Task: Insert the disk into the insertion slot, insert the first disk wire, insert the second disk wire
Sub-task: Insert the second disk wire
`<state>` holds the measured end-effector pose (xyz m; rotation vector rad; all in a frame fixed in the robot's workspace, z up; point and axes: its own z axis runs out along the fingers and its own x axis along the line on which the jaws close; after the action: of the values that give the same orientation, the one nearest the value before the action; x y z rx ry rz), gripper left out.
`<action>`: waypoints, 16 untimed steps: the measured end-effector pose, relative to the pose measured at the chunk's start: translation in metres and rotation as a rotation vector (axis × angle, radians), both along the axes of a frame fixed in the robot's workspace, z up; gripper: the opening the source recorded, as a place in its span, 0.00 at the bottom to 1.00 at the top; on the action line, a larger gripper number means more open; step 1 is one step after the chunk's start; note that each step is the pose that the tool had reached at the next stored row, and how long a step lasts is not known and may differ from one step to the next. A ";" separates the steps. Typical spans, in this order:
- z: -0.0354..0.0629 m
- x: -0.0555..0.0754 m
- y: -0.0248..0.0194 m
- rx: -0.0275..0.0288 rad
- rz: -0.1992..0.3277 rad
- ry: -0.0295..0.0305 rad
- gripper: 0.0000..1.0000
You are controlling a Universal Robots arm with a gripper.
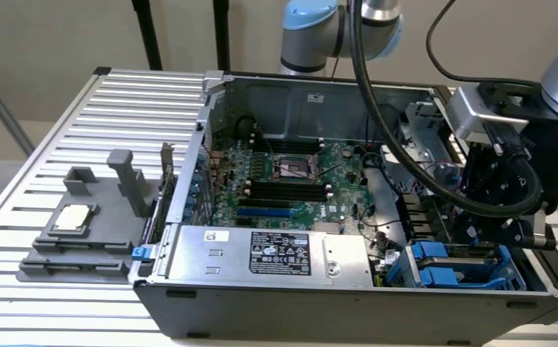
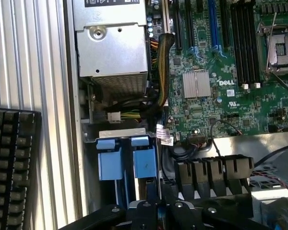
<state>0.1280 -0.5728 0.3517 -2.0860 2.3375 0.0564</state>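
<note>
Open grey desktop computer case point(image 1: 356, 307) lying on its side on a ribbed silver metal tabletop point(image 1: 96, 130), serving as the landmark for all positions below. Inside the case, the green motherboard point(image 1: 289, 184) with its black memory slots covers the floor of the chassis. Along the case's near wall lies the silver box-shaped power supply with a black label point(image 1: 269, 254); a bundle of sleeved cables point(image 2: 162, 67) leaves its end and runs beside the motherboard. In the near corner of the case toward the exterior view's right sits the insertion slot point(image 1: 452, 271), a grey-blue metal bay with bright blue plastic rails and tabs point(image 2: 129, 160). Whether the disk lies in this bay cannot be told. The black robot tool point(image 1: 496, 217) hangs directly above the slot at the case's rim; its fingers are nearly together. Outside the case, toward the exterior view's left, a grey plastic stand with upright posts point(image 1: 86, 231) rests on the tabletop. A black keyboard point(image 2: 12, 167) lies beside the case wall.
</note>
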 end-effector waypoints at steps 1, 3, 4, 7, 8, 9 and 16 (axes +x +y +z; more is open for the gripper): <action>-0.0013 0.000 0.0000 0.0000 0.000 -0.0019 0.16; -0.0041 0.000 0.0000 0.0004 0.000 -0.0059 0.16; -0.0052 0.000 0.0000 0.0006 0.000 -0.0075 0.16; -0.0064 0.000 0.0000 0.0008 0.001 -0.0094 0.16; -0.0065 0.000 0.0000 0.0007 0.001 -0.0096 0.16; -0.0067 0.000 -0.0001 0.0011 0.001 -0.0098 0.16; -0.0081 0.002 -0.0002 0.0013 0.009 -0.0099 0.16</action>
<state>0.1298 -0.5730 0.3436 -2.0913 2.3222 0.0475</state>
